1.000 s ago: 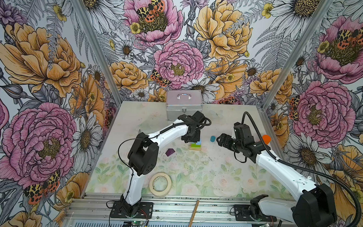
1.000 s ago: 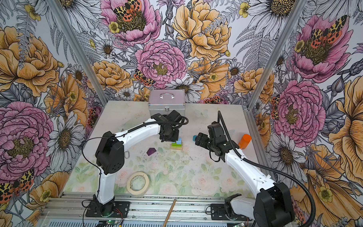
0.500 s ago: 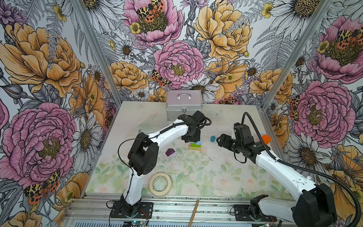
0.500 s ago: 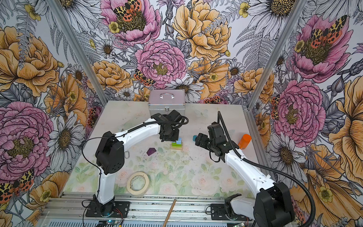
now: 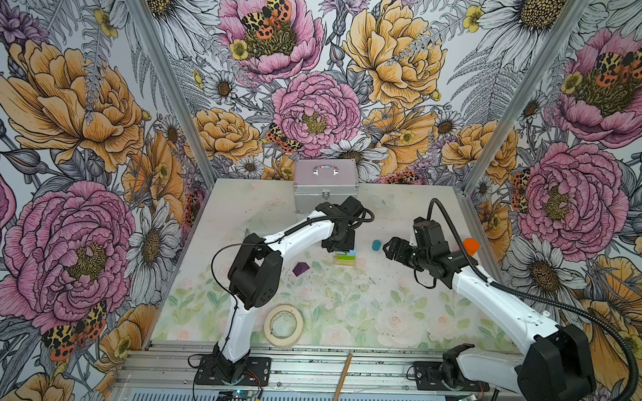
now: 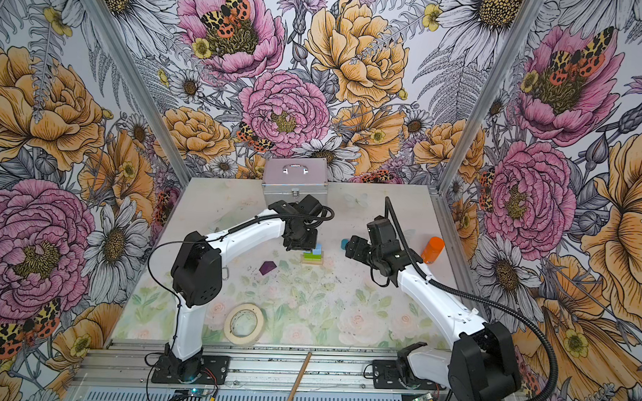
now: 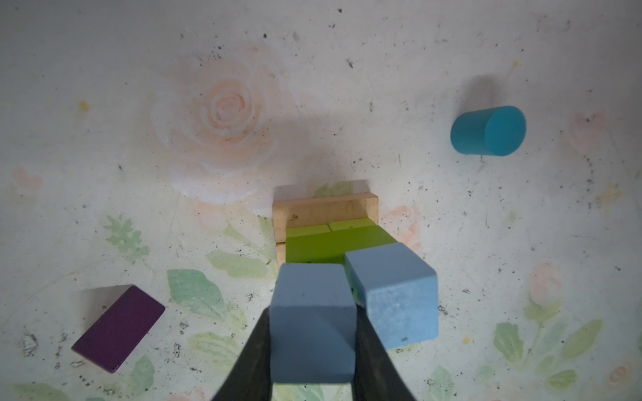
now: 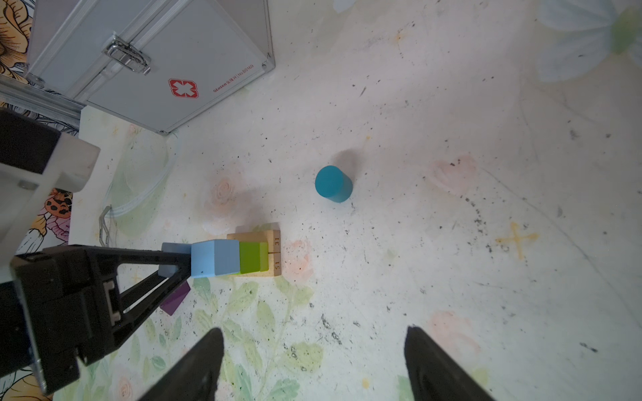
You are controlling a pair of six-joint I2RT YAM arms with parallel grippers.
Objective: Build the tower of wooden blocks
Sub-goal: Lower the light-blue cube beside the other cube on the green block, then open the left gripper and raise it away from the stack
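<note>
Scuffed tabletop, printed with pale roses and leaves and peppered with dark specks, fills my left wrist view. Closest in, my left gripper is clamped on a light-blue cube, its black fingers pressing two opposite faces. That cube hangs right beside the second light-blue cube, which already sits on the lime-green blocks stacked over the two tan bars. So the wood block tower stands directly under my fingertips, around the middle of the table. I cannot tell whether my cube is seated on the green or a little above it. My worry is how close the two cubes are. One finger must come out through the narrow gap between them, and a careless opening or lift could nudge the placed cube off the green edge or skew the whole stack. Letting go while my cube overhangs would tip it off. Further out, the purple roof-shaped block lies to one side and the teal cylinder sits apart on the other, neither yet on the stack. My right gripper hangs with jaws wide and empty, short of the cylinder. Beyond are a beige tape roll near the front rail, an orange container by the right wall, a silver first-aid case at the back, and flowered walls all around.
</note>
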